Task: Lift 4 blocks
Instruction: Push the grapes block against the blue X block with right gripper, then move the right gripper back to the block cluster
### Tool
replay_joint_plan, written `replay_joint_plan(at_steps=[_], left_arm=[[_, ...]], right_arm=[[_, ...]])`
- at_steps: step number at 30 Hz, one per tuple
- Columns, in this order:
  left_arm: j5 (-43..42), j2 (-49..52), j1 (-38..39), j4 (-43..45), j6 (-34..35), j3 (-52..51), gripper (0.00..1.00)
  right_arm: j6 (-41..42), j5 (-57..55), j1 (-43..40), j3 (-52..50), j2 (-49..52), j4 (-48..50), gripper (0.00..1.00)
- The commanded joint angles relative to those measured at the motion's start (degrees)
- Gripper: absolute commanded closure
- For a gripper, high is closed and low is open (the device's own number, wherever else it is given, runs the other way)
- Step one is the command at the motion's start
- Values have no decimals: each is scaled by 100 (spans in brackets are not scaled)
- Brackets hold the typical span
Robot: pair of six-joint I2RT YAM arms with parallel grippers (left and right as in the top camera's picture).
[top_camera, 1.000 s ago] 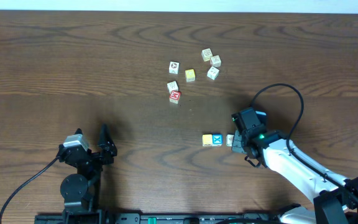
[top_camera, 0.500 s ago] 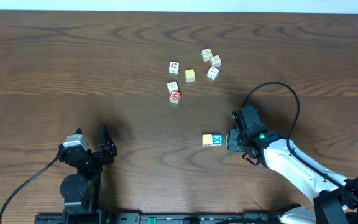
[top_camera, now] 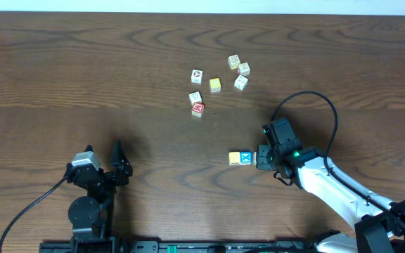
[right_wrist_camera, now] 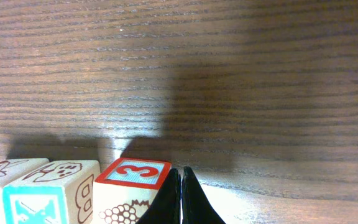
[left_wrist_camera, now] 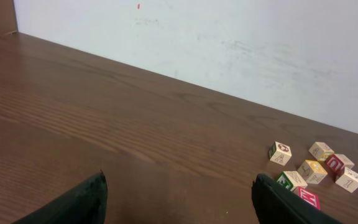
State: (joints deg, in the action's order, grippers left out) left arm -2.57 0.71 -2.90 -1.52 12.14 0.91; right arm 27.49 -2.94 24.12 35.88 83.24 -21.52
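**Right gripper** (right_wrist_camera: 180, 198): my two fingers are pressed flat together with no gap, and nothing is gripped between them. The tips stand low over the table (right_wrist_camera: 260, 74).

**Nearest item:** the whitish block (right_wrist_camera: 135, 186) sits directly against my closed tips, on the side toward my other arm. Its side face toward the far edge is red-bordered and carries a figure 3. The tips appear to touch its near corner. That point falls at the bottom edge of the wrist view, so I cannot confirm contact.

**Next outward, same line:** the blue X block (right_wrist_camera: 45, 196) stands a small gap away from the whitish block. The yellow-orange block (top_camera: 234, 158) abuts the blue one on its far side. The three make one straight row leading away from my right jaws, all resting on the table.

**Farther out:** the red block (top_camera: 197, 108) lies well apart from my right jaws, diagonally ahead toward the far edge. Another whitish cube (top_camera: 195, 98) sits close against its far side. Beyond these is a loose group of other cubes, among them a pale yellow cube (top_camera: 215, 84).

**Left gripper** (left_wrist_camera: 179, 180): my jaws stand spread wide and hold nothing. One finger shows at each lower corner of the wrist view, with bare wood between them. The gripper is well apart from every block. The far group of cubes lies ahead of it, off toward my right arm.
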Motion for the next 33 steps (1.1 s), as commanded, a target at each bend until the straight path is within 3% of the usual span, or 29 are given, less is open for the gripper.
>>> replay_joint_plan(at_steps=[1,33], left_arm=[[173,-9,7,-254,-48,-68,25],[173,-9,7,-254,-48,-68,25]], right_arm=[[-195,70,-46,-17,24,63,99],[-529,431,-46,-17,24,245,99]])
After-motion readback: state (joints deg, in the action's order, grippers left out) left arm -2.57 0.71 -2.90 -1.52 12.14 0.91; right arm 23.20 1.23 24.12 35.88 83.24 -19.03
